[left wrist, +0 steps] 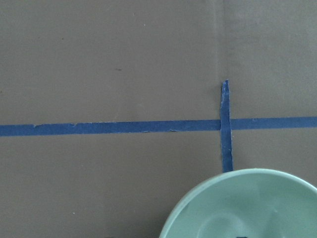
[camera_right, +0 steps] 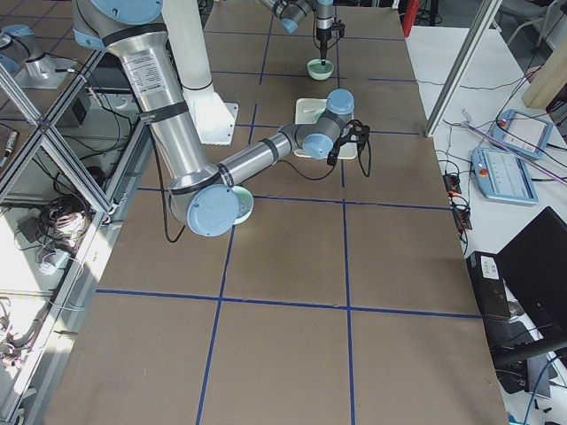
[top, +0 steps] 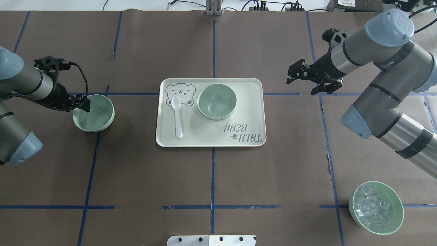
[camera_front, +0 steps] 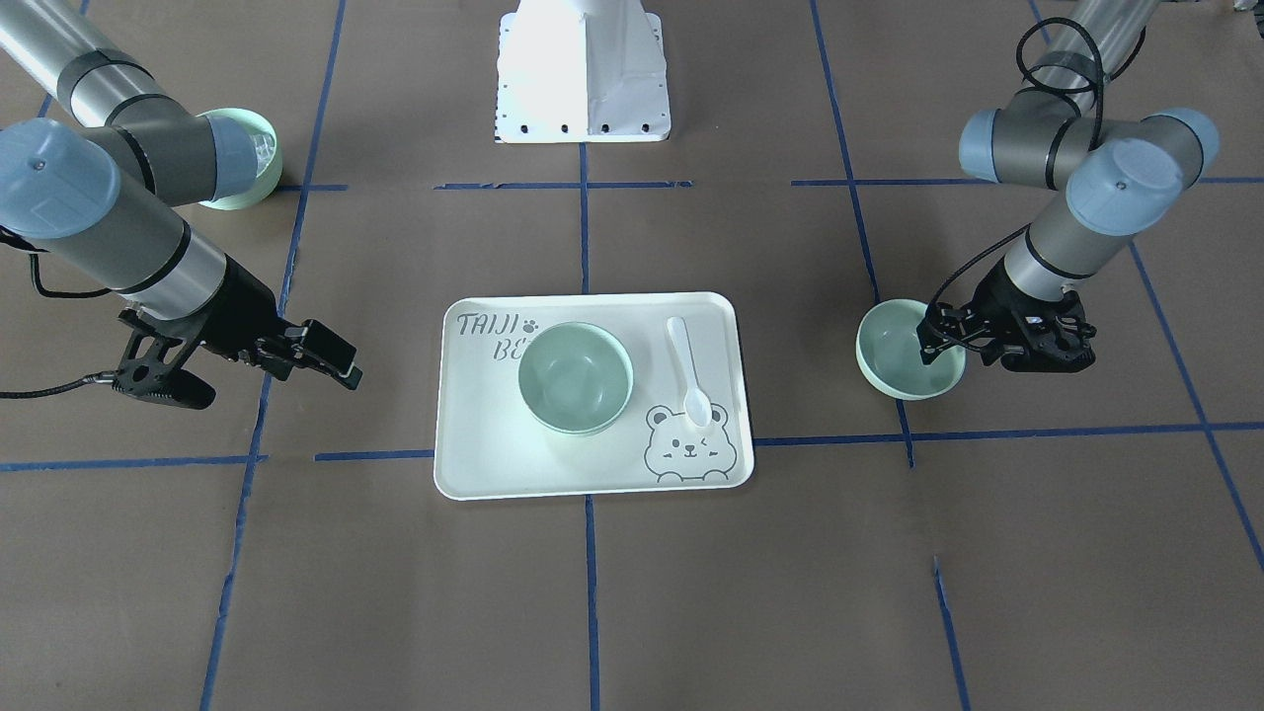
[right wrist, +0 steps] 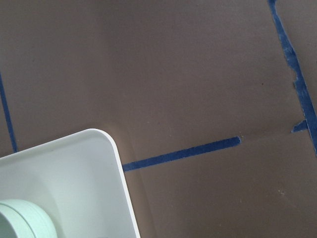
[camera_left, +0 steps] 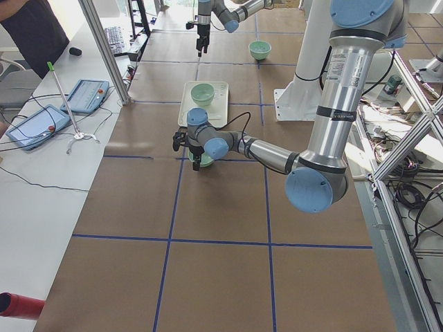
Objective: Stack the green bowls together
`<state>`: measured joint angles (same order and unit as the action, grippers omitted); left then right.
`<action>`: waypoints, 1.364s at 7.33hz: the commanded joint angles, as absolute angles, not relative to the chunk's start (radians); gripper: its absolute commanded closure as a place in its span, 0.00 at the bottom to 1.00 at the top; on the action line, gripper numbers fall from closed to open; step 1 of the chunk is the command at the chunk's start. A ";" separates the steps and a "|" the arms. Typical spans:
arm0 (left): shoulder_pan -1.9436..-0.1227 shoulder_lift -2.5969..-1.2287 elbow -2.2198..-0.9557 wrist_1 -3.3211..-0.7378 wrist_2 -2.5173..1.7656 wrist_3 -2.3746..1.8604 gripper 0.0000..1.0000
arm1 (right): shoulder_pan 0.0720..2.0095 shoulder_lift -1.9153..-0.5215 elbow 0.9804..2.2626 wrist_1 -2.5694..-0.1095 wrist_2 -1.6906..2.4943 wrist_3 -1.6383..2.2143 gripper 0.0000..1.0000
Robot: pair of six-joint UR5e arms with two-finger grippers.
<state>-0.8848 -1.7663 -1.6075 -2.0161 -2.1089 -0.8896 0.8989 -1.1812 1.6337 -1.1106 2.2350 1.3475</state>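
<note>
Brown-paper table [top: 211, 177] with a blue tape grid is the whole playground; dead centre sits the bear-print tray [top: 198, 135], which I'd guess is home base for the stack. Down by my right shoulder is the ice bowl [top: 375, 231], full of clear cubes and well apart from everything; not one of mine to stack, so I'd leave it alone.

Then the green ones: the bowl on the tray [top: 216, 101] sits upright; my right wrist cam catches a stepped edge on it, so I reckon it's two already nested, but it's cut off at the corner and I can't swear to it. The loose bowl [top: 97, 114] is out on bare paper on my left, well apart from the tray; it needs to go over there and drop in.

My left claw [top: 83, 103] is down at that bowl's rim, on the side away from the tray, presumably to pinch the wall; clamped or just straddling, I can't tell, since the fingertips are hidden. My right claw [top: 302, 85] hangs spread open and empty off the tray's far corner; parked out of the way, I'd say.

Smallest bit: the white spoon [top: 177, 116] lying on the tray beside the bowl, scoop end on the bear drawing; don't knock it.
</note>
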 commanded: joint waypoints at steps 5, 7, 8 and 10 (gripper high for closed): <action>-0.874 -1.892 -1.719 -1.832 -2.118 -0.940 1.00 | 0.913 -1.178 1.638 -1.112 2.240 1.347 0.00; -0.806 -2.085 -1.688 -1.839 -2.120 -1.174 1.00 | 0.971 -1.212 1.638 -1.111 2.308 1.280 0.00; -0.799 -2.165 -1.649 -1.854 -2.120 -1.263 1.00 | 0.994 -1.247 1.638 -1.109 2.313 1.200 0.00; -0.754 -2.334 -1.506 -1.858 -2.111 -1.377 1.00 | 1.015 -1.316 1.641 -1.103 2.315 1.105 0.00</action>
<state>-0.7859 -2.2263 -1.5941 -1.8536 -2.1178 -1.3075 1.0001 -1.2713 1.6373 -1.1072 2.3107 1.1647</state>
